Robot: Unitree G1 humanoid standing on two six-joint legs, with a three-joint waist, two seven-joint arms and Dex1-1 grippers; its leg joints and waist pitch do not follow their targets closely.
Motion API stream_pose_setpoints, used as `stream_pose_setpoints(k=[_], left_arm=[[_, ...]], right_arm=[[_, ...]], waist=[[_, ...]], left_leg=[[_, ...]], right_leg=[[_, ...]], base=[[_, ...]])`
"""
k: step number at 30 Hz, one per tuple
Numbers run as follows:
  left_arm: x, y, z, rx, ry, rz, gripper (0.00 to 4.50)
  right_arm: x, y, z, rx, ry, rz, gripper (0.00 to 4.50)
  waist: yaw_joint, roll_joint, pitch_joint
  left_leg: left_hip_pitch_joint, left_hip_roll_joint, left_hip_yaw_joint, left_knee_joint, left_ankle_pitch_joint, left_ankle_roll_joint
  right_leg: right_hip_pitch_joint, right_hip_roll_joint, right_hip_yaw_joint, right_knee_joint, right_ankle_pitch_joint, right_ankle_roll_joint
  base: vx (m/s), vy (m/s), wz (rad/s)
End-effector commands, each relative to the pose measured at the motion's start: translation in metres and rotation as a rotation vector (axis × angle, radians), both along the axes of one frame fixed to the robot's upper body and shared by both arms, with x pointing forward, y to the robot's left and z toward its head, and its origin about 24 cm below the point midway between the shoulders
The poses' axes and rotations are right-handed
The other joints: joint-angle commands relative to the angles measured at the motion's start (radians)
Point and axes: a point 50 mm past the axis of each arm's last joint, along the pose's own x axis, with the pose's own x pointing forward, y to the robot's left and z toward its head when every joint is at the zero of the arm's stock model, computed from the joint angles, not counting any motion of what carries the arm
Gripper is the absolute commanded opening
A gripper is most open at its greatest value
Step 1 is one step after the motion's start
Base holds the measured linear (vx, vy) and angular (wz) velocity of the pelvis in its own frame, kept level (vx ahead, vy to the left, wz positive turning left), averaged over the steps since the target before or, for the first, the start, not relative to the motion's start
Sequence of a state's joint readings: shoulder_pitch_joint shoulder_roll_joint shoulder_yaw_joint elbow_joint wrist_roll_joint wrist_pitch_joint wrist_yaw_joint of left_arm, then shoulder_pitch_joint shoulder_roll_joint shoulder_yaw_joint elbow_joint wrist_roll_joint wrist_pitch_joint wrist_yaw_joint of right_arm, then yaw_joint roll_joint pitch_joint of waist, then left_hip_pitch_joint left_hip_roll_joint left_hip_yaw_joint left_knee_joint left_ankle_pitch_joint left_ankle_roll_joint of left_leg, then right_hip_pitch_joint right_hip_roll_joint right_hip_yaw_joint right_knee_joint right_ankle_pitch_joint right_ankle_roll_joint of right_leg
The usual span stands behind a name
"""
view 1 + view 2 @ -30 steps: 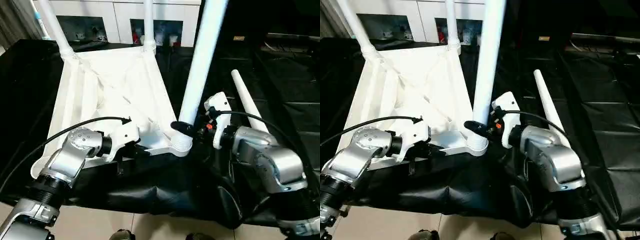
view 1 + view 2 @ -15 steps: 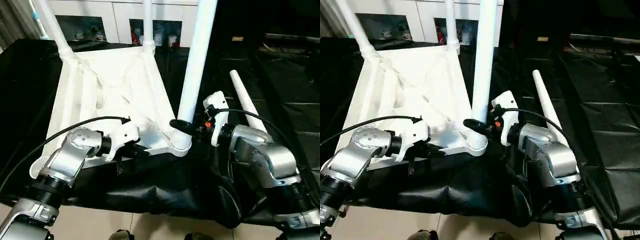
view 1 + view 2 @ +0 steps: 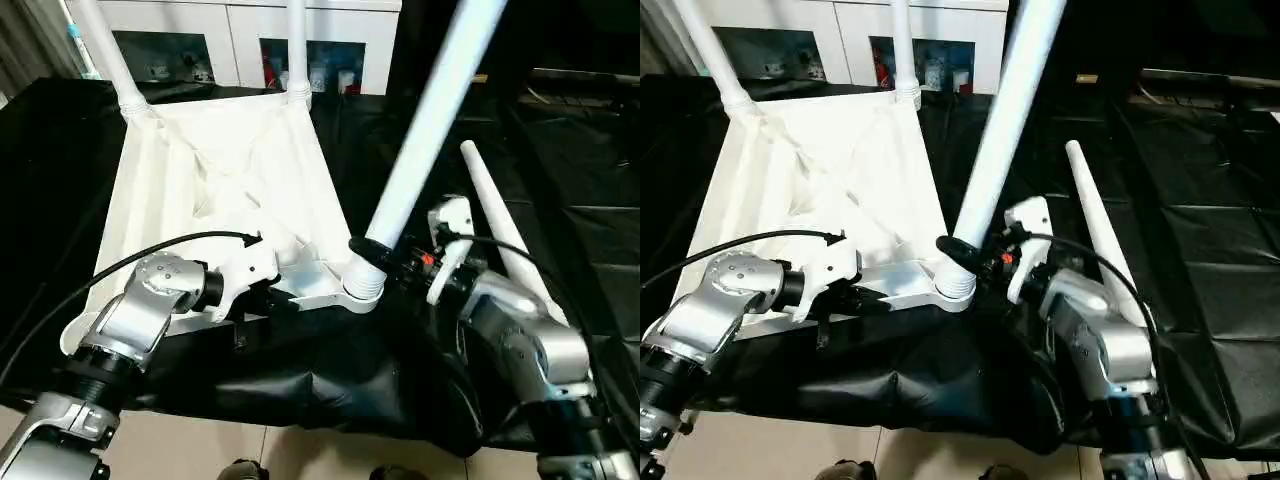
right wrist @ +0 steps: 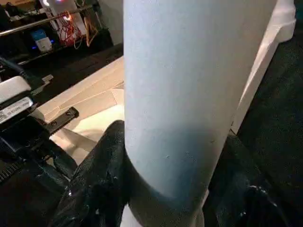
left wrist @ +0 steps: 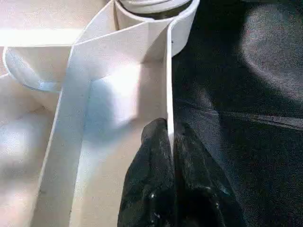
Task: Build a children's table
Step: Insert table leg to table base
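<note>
The children's table lies upside down: its white tabletop (image 3: 230,170) shows the ribbed underside on a black cloth. Two legs (image 3: 110,55) (image 3: 297,45) stand in the far corner sockets. A third leg (image 3: 425,130) sits in the near right socket (image 3: 360,290) and leans to the right. My right gripper (image 3: 378,250) is shut on this leg just above the socket, and its fingers (image 4: 94,184) flank the tube (image 4: 189,94). My left gripper (image 3: 268,300) is shut on the tabletop's thin near rim (image 5: 168,85). A fourth leg (image 3: 490,205) lies loose on the cloth to the right.
A white cabinet (image 3: 240,40) with glass doors stands behind the table. The black cloth (image 3: 560,170) covers the work surface and hangs over its front edge, with tiled floor below. Each arm trails a black cable.
The leg in the near right socket has tipped from nearly upright to a clear lean to the right. My right gripper has turned with it. The left gripper keeps its hold.
</note>
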State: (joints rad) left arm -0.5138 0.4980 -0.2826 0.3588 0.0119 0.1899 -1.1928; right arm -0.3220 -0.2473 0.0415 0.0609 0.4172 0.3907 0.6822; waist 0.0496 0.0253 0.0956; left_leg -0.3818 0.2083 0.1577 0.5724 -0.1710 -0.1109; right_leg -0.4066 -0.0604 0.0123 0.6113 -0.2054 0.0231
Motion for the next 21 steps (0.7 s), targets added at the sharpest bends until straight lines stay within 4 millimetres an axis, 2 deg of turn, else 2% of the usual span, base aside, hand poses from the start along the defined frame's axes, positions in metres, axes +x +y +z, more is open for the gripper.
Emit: stream_pose_setpoints(k=[1,4,7,11,16,20,21], left_arm=[[-0.001,0.001,-0.009,0.018,0.037,0.016,0.00],[0.000,0.001,-0.009,0.016,0.033,0.022,0.00],[0.001,0.001,-0.009,0.013,0.030,0.027,0.00],[0.002,0.000,-0.008,0.011,0.029,0.030,0.00],[0.002,0.001,-0.008,0.015,0.028,0.030,0.00],[0.002,0.001,-0.008,0.018,0.027,0.029,0.00],[0.002,0.001,-0.008,0.018,0.027,0.029,0.00]], right_arm=[[-0.009,-0.002,-0.024,-0.114,0.066,-0.016,1.85],[-0.012,0.001,-0.023,-0.125,0.048,-0.012,1.85],[-0.013,0.003,-0.023,-0.113,0.021,-0.034,1.85],[-0.014,0.005,-0.025,-0.097,0.018,-0.049,1.85],[-0.018,0.014,-0.032,-0.166,0.057,0.034,1.85],[-0.020,0.020,-0.039,-0.274,0.080,0.119,1.85],[-0.019,0.022,-0.038,-0.269,0.085,0.124,1.85]], waist=[[-0.002,0.004,-0.049],[-0.002,0.004,-0.046],[-0.001,0.001,-0.044],[-0.001,-0.001,-0.044],[-0.001,0.000,-0.040],[-0.002,-0.003,-0.039],[-0.003,-0.007,-0.038]], left_leg=[[0.014,0.002,0.015,-0.073,-0.217,-0.006],[0.014,0.001,0.015,-0.077,-0.230,-0.009],[0.016,0.002,0.015,-0.080,-0.254,-0.012],[0.014,0.002,0.014,-0.082,-0.245,-0.012],[0.016,0.003,0.014,-0.088,-0.266,-0.015],[0.016,0.003,0.015,-0.089,-0.274,-0.018],[0.015,0.003,0.014,-0.090,-0.276,-0.019]], right_leg=[[0.039,-0.035,0.015,-0.069,-0.063,-0.220],[0.037,-0.036,0.016,-0.074,-0.100,-0.208],[0.031,-0.038,0.019,-0.081,-0.176,-0.190],[0.032,-0.037,0.019,-0.082,-0.178,-0.181],[0.029,-0.038,0.020,-0.087,-0.226,-0.168],[0.028,-0.039,0.022,-0.090,-0.251,-0.158],[0.028,-0.038,0.021,-0.090,-0.264,-0.152]], base=[[0.000,0.000,0.00],[0.000,0.000,0.00],[0.000,0.000,0.00],[0.000,0.000,0.00],[0.000,0.000,0.00],[0.000,0.000,0.00],[0.000,0.000,0.00]])
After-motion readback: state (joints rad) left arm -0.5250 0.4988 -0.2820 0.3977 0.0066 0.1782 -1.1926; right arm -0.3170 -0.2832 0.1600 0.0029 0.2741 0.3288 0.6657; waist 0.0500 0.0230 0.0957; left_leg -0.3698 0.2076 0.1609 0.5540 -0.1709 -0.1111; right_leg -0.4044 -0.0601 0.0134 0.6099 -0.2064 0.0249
